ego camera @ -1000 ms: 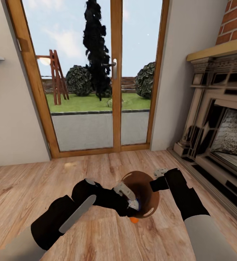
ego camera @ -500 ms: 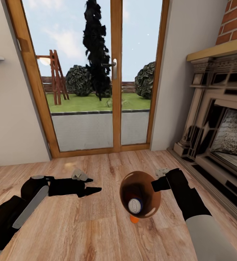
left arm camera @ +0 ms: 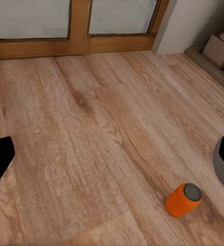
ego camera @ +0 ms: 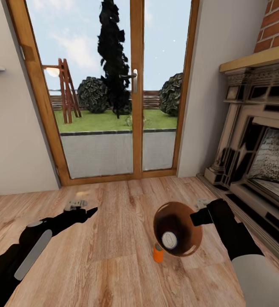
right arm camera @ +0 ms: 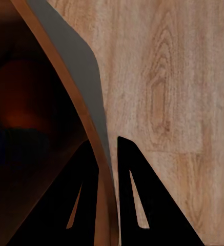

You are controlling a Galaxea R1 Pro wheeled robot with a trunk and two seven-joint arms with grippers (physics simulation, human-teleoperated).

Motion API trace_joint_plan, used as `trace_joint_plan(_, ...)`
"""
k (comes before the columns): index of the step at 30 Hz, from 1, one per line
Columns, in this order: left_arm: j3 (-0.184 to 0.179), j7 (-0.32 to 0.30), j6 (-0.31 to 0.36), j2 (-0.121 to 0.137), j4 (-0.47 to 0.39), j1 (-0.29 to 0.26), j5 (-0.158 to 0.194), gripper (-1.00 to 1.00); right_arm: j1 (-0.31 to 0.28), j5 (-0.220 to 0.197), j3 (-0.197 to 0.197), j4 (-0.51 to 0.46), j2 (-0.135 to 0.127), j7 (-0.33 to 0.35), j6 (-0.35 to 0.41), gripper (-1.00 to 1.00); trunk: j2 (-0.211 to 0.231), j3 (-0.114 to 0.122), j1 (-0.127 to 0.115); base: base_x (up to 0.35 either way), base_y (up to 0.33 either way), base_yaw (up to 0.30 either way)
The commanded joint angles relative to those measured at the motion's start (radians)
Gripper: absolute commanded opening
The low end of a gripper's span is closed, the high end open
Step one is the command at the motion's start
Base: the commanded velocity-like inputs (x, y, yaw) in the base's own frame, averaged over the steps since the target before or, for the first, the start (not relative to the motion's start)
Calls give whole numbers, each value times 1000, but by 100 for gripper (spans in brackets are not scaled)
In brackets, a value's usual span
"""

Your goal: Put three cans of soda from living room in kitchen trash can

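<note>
Soda cans first: my blue cylindrical can with the silver end (ego camera: pixel 169 240) lies inside the tapered round trash bin, grey outside and brown inside (ego camera: pixel 186 221), and the small orange can (ego camera: pixel 158 253) stands on the warm brown plank floor (ego camera: pixel 113 238) just off the bin's edge at its 7 o'clock. Since a second ago my left gripper (ego camera: pixel 89 209) has pulled out of the bin and swung away to 9 o'clock, well apart from it, jaws spread wide with nothing between them. My right gripper (right arm camera: pixel 107 154) is clamped on the bin's rim, one finger inside, one outside. It has carried the bin slightly toward 3 o'clock, exposing more of the orange can.
</note>
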Motion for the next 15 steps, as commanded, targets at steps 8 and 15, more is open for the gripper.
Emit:
trace_joint_plan(8,-44,45,-44,-45,44,-40,-44,100,48,101,-44,-42,-47,5,-76,-100,0,0,0,0,0,0)
trace_joint_plan(15,-83,50,-83,-84,82,-40,-52,100,91,170,-83,-78,-55,5,-135,-100,0,0,0,0,0,0)
